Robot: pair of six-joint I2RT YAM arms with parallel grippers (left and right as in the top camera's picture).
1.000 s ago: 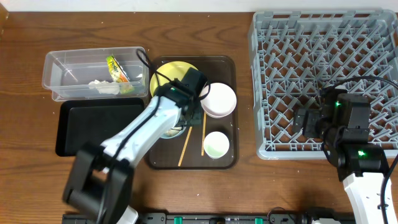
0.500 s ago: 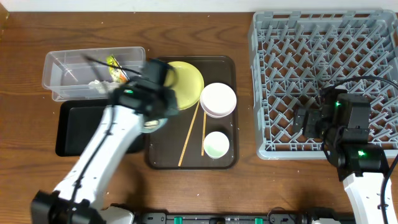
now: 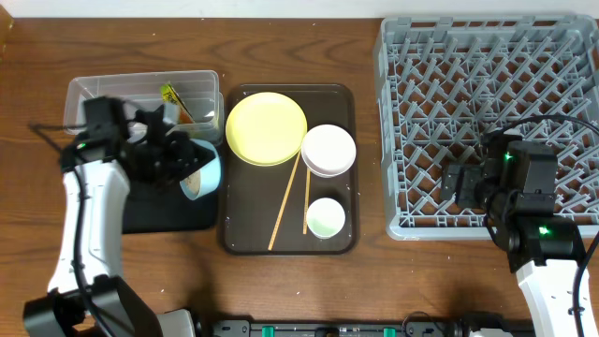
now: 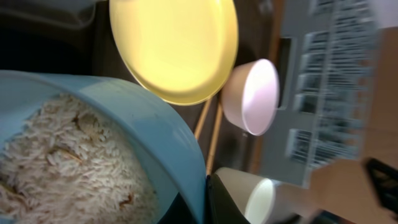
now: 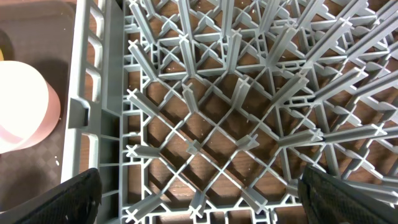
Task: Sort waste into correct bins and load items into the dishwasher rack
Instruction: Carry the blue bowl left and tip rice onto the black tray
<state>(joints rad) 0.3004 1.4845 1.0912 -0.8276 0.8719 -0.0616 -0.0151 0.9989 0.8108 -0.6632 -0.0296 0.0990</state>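
My left gripper is shut on the rim of the light blue bowl and holds it tipped on its side over the black tray. In the left wrist view the bowl is full of white rice, with my fingers pinching its rim. The clear tub holds the green-and-orange wrapper; the paper scrap is hidden behind my arm. The yellow plate, pink bowl, white cup and two chopsticks lie on the brown tray. My right gripper is open over the grey rack.
The brown serving tray sits between the black tray and the rack. The right gripper hovers inside the rack's front left corner, with the pink bowl just beyond the rack wall.
My left arm has carried the blue bowl left off the brown tray to above the black tray, uncovering the yellow plate. The right arm has not moved.
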